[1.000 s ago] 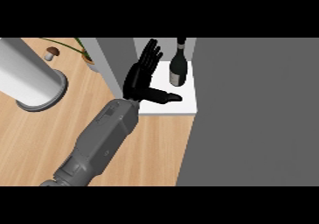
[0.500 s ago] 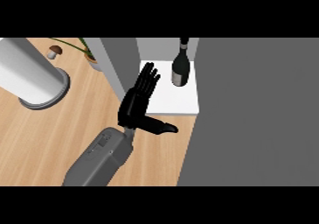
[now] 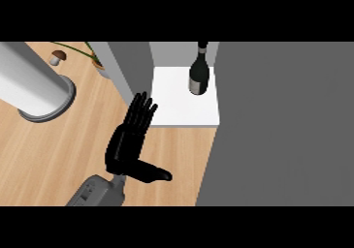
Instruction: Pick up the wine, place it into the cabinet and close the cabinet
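Beyond the left hand (image 3: 129, 143) and to its right, the wine (image 3: 199, 77) stands upright on the cabinet shelf (image 3: 181, 109), apart from the hand. The hand's fingers are straight and pressed together, thumb out sideways, holding nothing.

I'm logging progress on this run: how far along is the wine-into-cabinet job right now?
Done: the wine bottle stands upright on the white shelf of the cabinet, with nothing touching it. In hand: nothing; the left hand is open, fingers straight, over the wooden counter by the shelf's edge. Left: the cabinet is open, so closing it remains.
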`<act>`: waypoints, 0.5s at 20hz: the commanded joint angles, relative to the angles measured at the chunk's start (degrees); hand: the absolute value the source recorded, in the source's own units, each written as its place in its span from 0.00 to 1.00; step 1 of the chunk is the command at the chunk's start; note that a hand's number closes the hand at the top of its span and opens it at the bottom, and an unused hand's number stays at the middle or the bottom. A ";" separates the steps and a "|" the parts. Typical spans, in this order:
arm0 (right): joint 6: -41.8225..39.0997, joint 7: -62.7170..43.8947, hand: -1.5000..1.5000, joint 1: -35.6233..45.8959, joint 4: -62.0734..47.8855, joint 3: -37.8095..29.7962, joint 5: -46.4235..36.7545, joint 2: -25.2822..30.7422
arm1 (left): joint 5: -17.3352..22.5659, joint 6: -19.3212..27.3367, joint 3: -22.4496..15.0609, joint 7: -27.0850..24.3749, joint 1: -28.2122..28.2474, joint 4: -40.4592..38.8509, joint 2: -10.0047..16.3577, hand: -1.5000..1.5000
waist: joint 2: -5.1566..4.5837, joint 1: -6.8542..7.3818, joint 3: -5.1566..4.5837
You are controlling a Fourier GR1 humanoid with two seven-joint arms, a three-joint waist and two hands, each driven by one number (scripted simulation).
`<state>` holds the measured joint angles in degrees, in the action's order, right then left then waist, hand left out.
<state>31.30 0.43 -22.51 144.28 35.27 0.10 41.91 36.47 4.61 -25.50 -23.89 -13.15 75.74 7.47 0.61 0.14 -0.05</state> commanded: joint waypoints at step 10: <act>-13.22 0.32 1.00 -3.18 8.93 8.78 3.87 8.35 | 1.68 -7.70 6.50 -3.64 11.87 9.95 11.78 0.00 | -0.15 -0.06 0.03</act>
<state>22.74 3.13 -22.49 143.86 39.51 0.56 46.84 38.11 -0.57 -21.22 -25.84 -3.85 84.21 15.65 0.40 0.20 -0.02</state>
